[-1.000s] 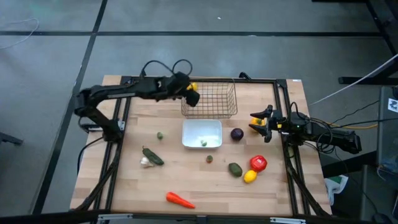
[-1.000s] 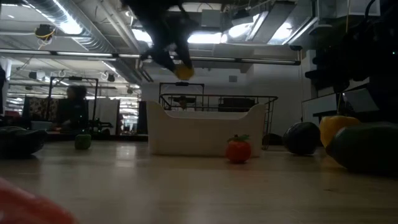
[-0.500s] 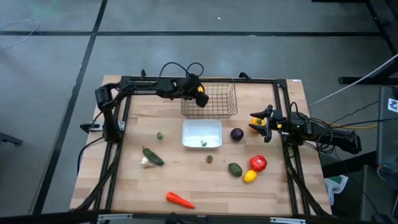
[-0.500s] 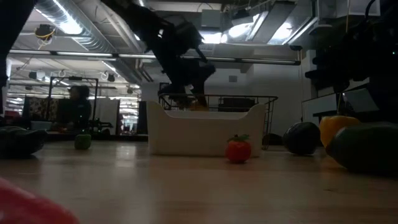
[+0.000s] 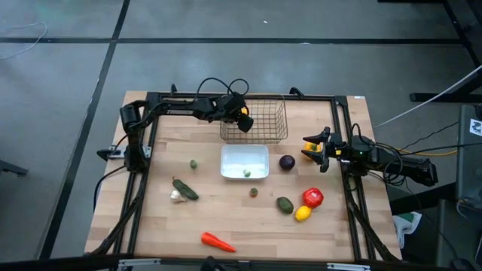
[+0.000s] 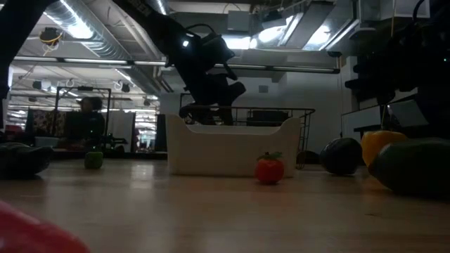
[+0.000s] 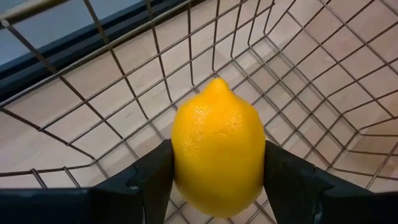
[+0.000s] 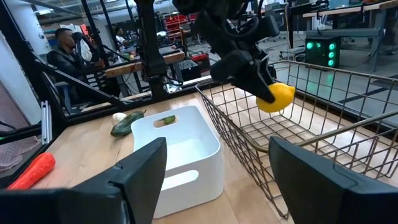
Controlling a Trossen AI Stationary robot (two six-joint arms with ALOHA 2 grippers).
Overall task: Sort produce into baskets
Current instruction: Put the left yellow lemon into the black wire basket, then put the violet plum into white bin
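My left gripper [image 5: 242, 120] is shut on a yellow lemon [image 7: 217, 146] inside the left end of the wire mesh basket [image 5: 282, 113]; the lemon also shows in the right wrist view [image 8: 275, 98]. The white tray [image 5: 226, 162] lies in front of the basket, with a small green piece [image 5: 246, 173] in it. My right gripper [image 5: 312, 147] is open and empty at the table's right edge, beside the purple ball [image 5: 287, 162]. The tomato [image 5: 313, 197], a second lemon [image 5: 303, 214] and the avocado [image 5: 285, 204] lie on the table at the near right. My left gripper pinches the lemon's two long sides [image 7: 177, 155] between its two fingers. The fingers slant down from the table's left. The lemon's pointed end [image 7: 217, 82] faces away from the wrist. The lemon hangs clear of the basket's floor [image 8: 323, 134].
A carrot [image 5: 218, 242] lies near the front edge. A green pepper [image 5: 184, 189] and garlic [image 5: 176, 196] lie at the near left, with a small green piece [image 5: 194, 163] behind them and a small dark piece [image 5: 254, 192] in front of the tray. People show in the room behind.
My left gripper has carried the lemon toward the table's right edge, over the basket's left wall, and down into the basket. It stays shut on the lemon.
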